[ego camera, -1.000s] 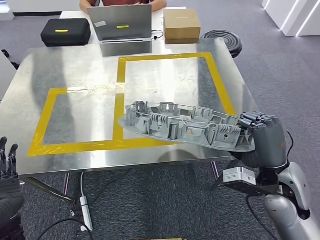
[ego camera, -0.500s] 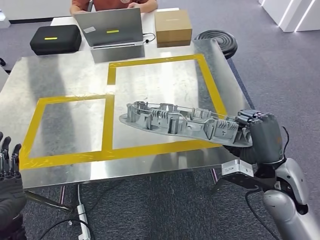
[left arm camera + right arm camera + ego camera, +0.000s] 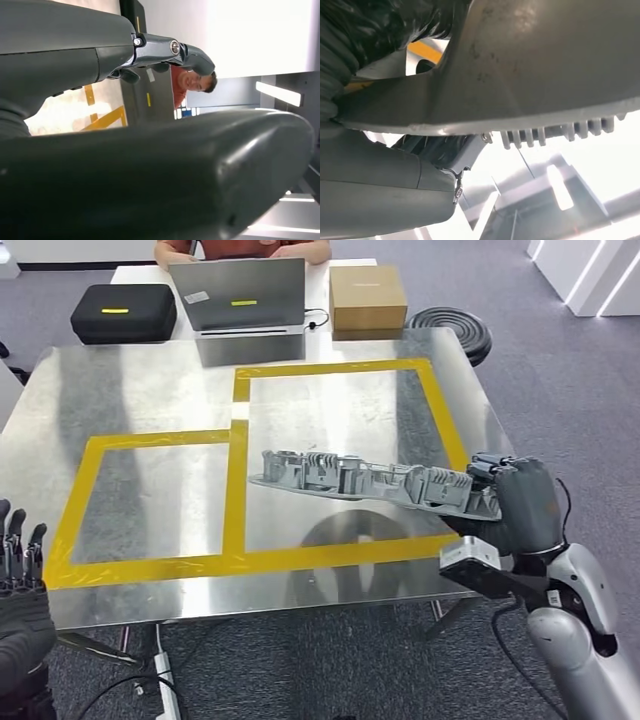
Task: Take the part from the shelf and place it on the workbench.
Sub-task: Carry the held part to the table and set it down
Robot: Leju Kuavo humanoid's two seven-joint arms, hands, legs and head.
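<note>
A round grey ribbed part [image 3: 362,480] hangs tilted above the steel workbench [image 3: 151,390], over the right yellow-taped square [image 3: 347,368]. My right hand [image 3: 517,505] grips its right end at the bench's right edge. Seen from the right wrist, the part's flat underside [image 3: 546,65] and rib teeth sit just over the hand's grey thumb [image 3: 384,200]. My left hand [image 3: 19,590] stands low at the front left, below the bench edge, fingers up and apart, holding nothing. The left wrist view has its thumb [image 3: 151,175] and a finger [image 3: 113,50] close up.
Behind the bench a person sits at a laptop [image 3: 238,295], with a black case [image 3: 121,312] to its left and a cardboard box [image 3: 366,295] to its right. A coiled black hose [image 3: 449,325] lies on the carpet. A left taped square [image 3: 151,495] adjoins the right one.
The camera has shifted, so the whole scene moved. The part has gone farther in over the bench, is tilted more, and casts a round shadow in the right square. The left hand stays low.
</note>
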